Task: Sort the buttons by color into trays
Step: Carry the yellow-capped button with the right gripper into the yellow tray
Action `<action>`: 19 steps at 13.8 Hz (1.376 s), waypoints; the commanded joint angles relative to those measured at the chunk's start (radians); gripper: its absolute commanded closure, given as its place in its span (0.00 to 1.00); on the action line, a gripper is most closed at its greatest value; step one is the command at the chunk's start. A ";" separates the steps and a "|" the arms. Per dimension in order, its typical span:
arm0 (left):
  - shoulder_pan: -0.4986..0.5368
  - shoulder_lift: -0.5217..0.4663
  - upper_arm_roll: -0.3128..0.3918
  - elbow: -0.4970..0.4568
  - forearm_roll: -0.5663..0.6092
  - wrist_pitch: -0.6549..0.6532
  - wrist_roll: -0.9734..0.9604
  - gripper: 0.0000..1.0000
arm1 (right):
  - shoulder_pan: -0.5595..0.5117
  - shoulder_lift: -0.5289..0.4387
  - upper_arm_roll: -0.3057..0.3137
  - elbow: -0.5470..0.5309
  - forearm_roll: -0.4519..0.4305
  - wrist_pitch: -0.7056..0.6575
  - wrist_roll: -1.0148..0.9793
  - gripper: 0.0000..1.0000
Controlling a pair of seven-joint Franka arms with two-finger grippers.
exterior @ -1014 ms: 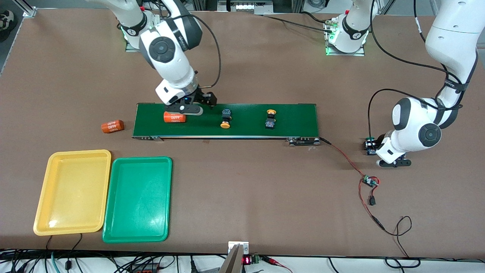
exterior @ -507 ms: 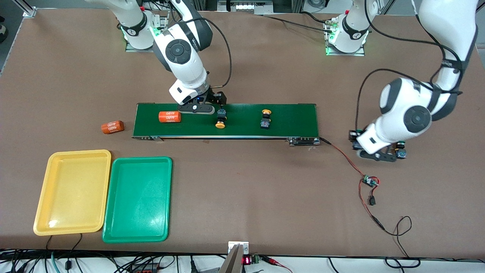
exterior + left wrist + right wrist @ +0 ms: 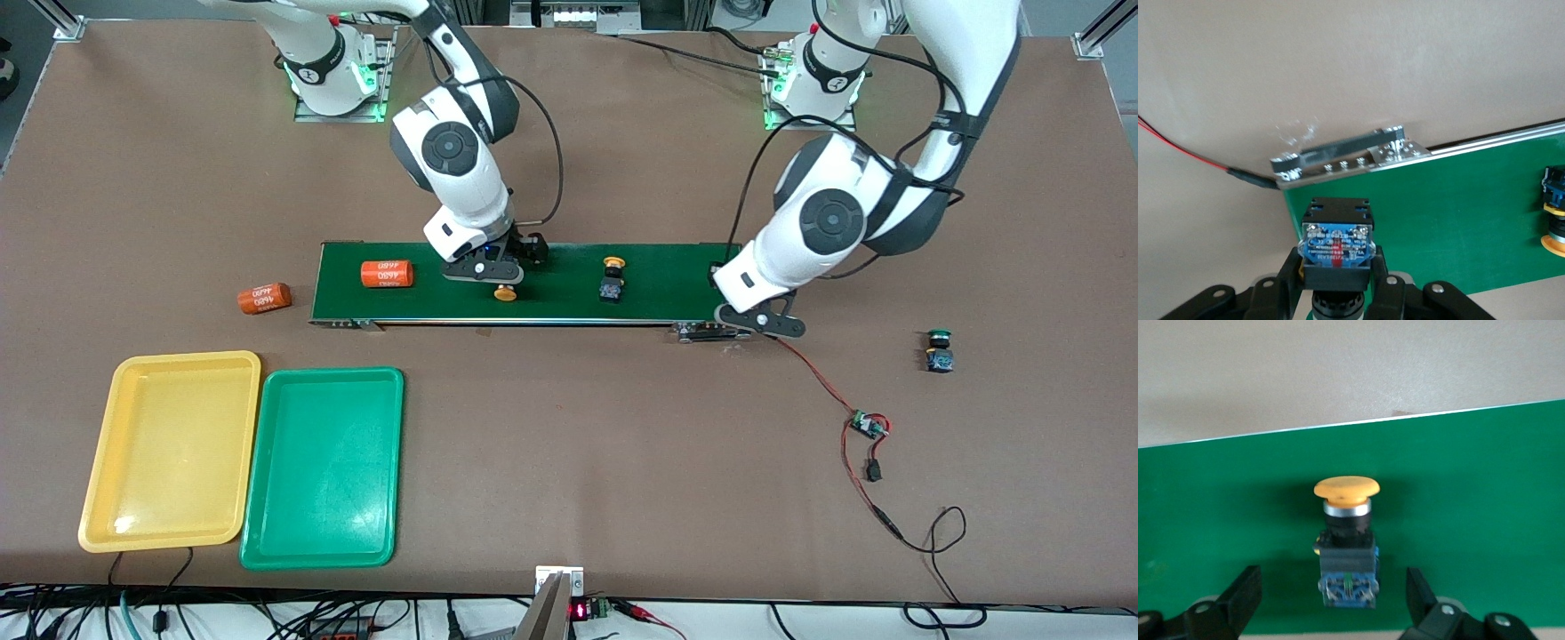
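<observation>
left claw (image 3: 761, 320): now at the conveyor belt's (image 3: 676, 276) right end, clamped on a button (image 3: 1337, 248) | right claw (image 3: 484, 270): further right, open astride a yellow-capped button (image 3: 505, 292) | orange cylinder (image 3: 387, 274), second yellow-capped button (image 3: 611, 277): carried further left | green-capped button (image 3: 938, 349): now uncovered, right

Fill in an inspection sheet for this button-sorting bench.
Surface: table, green belt on it.
Job's things: yellow tray beside green tray, both empty; first yellow button and second yellow button on the belt; green button on the table toward the left arm's end.
Clutter: orange cylinder on the belt, second cylinder on the table.
Grippers: right gripper around the first yellow button, jaws open; left gripper over the belt's end, shut on a fourth button, cap hidden.
Cables: red wire trails from the belt's end.
Surroundings: loose cables along the table's near edge.
</observation>
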 commanded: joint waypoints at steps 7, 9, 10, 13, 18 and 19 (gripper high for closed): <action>-0.074 0.099 -0.015 -0.049 -0.021 0.126 -0.124 1.00 | -0.010 0.034 -0.020 0.014 -0.062 0.001 -0.004 0.81; -0.076 0.099 -0.015 -0.058 -0.015 0.126 -0.122 0.95 | -0.025 0.014 -0.021 0.019 -0.062 -0.020 -0.010 0.90; -0.076 0.099 -0.015 -0.058 -0.013 0.126 -0.119 0.78 | -0.033 0.000 -0.027 0.023 -0.062 -0.039 -0.024 0.92; -0.061 0.067 -0.014 -0.050 -0.018 0.123 -0.105 0.00 | -0.071 -0.052 -0.104 0.088 -0.062 -0.147 -0.177 0.92; 0.043 -0.061 0.041 -0.045 -0.018 0.096 -0.108 0.00 | -0.258 0.061 -0.219 0.459 -0.068 -0.453 -0.447 0.92; 0.094 -0.056 0.063 -0.047 -0.015 0.085 -0.105 0.00 | -0.304 0.099 -0.219 0.497 -0.080 -0.462 -0.510 0.92</action>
